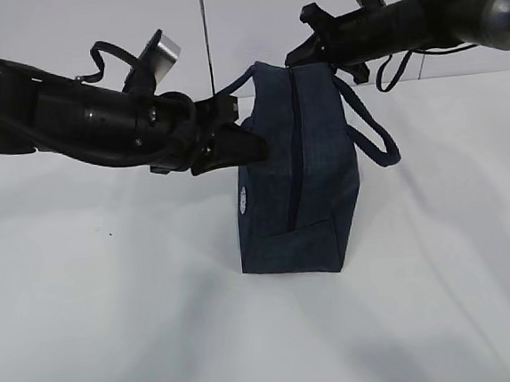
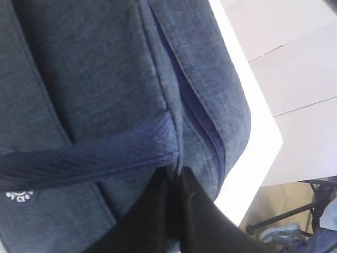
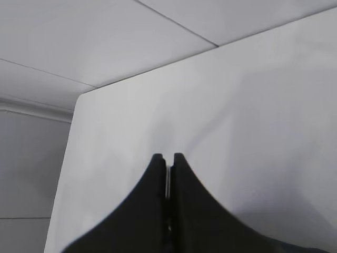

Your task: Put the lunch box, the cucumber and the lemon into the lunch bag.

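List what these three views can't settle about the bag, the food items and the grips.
- Lunch bag contents: zipper line looks closed in the exterior and left wrist views; fabric hides the inside.
- Lunch box, cucumber, lemon: in no view.
- Left gripper: shut at the handle strap; whether it pinches fabric is hidden by its own fingers.
- Right gripper: shut; its wrist view shows only bare table, and what it pinches is too thin to identify.

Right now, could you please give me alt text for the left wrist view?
A dark navy lunch bag fills the frame, closed zipper running along its side. The left end effector is shut on fabric where a handle strap meets the bag. White table shows behind.
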`<state>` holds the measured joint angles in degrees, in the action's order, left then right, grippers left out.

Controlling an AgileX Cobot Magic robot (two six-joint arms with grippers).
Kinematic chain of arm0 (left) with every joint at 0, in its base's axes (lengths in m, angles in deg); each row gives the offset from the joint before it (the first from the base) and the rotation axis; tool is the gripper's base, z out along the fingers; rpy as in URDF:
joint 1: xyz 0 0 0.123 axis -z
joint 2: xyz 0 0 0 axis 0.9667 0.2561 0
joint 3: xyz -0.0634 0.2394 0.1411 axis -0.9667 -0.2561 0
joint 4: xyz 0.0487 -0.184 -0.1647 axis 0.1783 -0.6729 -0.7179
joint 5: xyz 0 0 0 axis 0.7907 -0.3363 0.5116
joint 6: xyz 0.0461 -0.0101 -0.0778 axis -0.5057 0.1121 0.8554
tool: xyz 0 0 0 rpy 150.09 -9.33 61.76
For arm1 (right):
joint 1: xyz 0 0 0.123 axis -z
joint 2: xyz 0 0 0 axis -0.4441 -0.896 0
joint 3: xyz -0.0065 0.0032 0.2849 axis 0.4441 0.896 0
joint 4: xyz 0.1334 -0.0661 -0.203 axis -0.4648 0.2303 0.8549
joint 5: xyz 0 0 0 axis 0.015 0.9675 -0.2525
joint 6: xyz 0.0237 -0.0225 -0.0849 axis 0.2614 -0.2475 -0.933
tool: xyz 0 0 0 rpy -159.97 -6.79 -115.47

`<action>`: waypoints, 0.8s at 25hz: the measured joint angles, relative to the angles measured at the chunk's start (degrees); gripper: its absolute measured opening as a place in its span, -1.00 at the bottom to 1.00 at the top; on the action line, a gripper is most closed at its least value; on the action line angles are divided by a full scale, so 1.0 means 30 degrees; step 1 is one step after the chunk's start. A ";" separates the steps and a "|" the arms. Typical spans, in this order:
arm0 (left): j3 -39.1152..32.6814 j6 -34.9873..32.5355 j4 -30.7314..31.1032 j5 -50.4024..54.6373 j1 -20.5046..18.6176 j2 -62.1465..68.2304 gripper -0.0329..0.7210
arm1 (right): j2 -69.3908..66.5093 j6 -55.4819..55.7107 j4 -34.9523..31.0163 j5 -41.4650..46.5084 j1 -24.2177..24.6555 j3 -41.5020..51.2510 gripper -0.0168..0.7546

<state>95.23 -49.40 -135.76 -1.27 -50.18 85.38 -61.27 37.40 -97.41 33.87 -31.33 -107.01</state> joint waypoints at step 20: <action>0.0000 0.0000 0.0222 -0.2676 -0.0071 0.0000 -0.93 | -0.1730 0.0081 0.2228 0.4079 0.0821 -0.3366 -0.94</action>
<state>95.23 -49.40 -135.09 -9.30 -50.39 85.38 -66.46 37.64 -90.73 46.10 -28.86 -117.10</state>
